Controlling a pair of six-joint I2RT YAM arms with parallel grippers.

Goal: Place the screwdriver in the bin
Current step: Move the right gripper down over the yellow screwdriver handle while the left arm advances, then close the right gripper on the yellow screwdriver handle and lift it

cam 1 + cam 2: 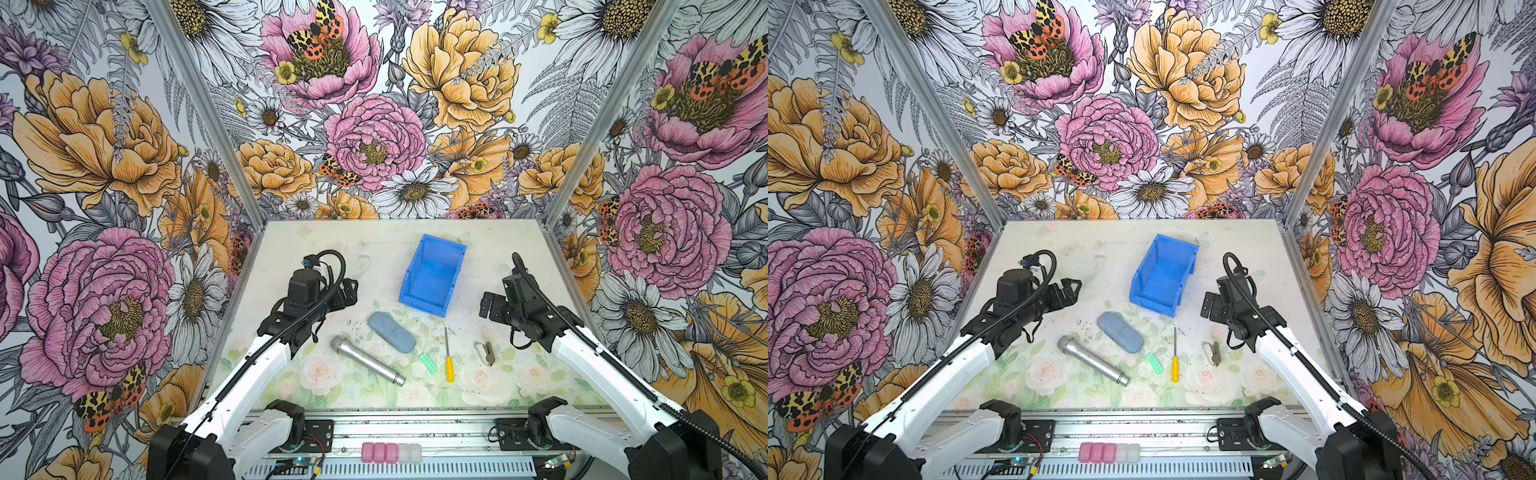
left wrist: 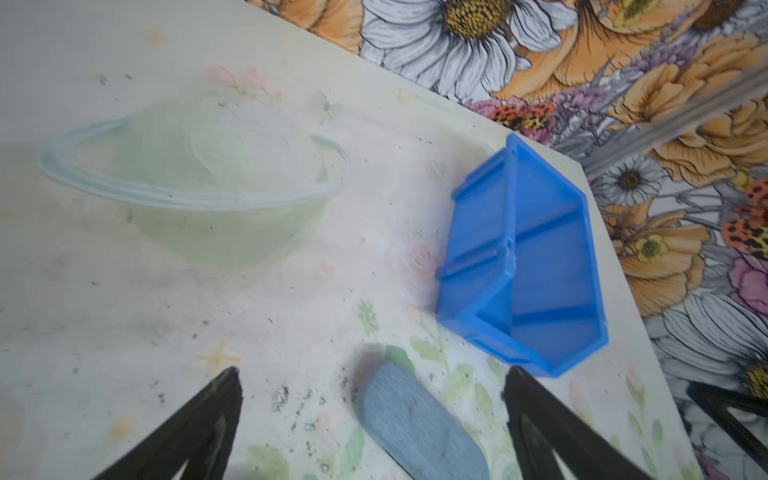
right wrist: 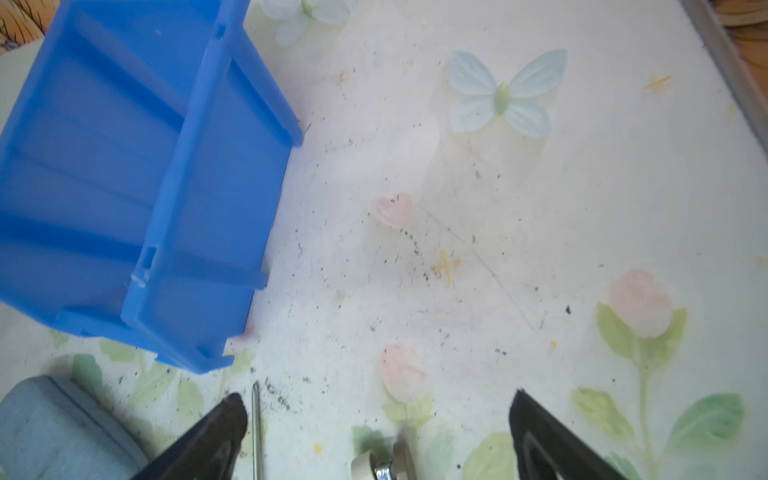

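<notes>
On the worktop point(image 1: 374, 249), at six o'clock from the bin point(image 1: 432, 276), the screwdriver point(image 1: 449, 358) lies untouched. The right claw point(image 1: 484, 306) and left claw point(image 1: 352, 291) both hang released and empty. Pickup has not begun; the right claw should probably descend over its handle next.

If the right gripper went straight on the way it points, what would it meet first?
Probably bare table: the right wrist view shows only table ahead of the open right gripper; the blue bin sits off to one side, depth unclear.
</notes>
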